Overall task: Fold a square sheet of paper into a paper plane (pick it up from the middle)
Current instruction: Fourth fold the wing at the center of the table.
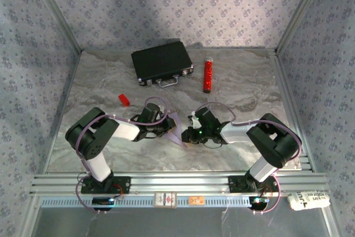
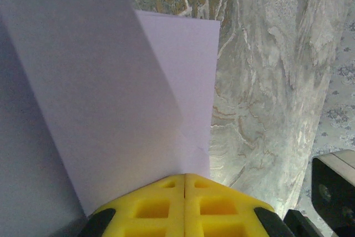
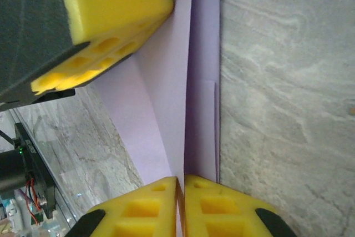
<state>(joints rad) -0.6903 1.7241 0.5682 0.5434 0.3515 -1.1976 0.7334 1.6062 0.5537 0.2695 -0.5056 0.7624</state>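
The square sheet of paper (image 1: 176, 126) is a folded, creased pale lilac shape lying between both grippers at the table's middle front. My left gripper (image 1: 166, 130) is shut on it. In the left wrist view the yellow fingertips meet on the sheet of paper (image 2: 111, 81) at the gripper (image 2: 184, 175). My right gripper (image 1: 189, 135) is slightly open around the opposite end. In the right wrist view a thin layer of the paper (image 3: 177, 81) runs between the jaws of the gripper (image 3: 180, 179), and the left gripper's finger (image 3: 111, 4) shows at the top. Whether the paper has a paper plane's shape I cannot tell.
A black case (image 1: 162, 63) lies at the back, with a red cylinder (image 1: 208, 75) to its right. A small red block (image 1: 123, 100) sits left of centre. Patterned walls close three sides. An aluminium rail (image 1: 177, 181) runs along the near edge.
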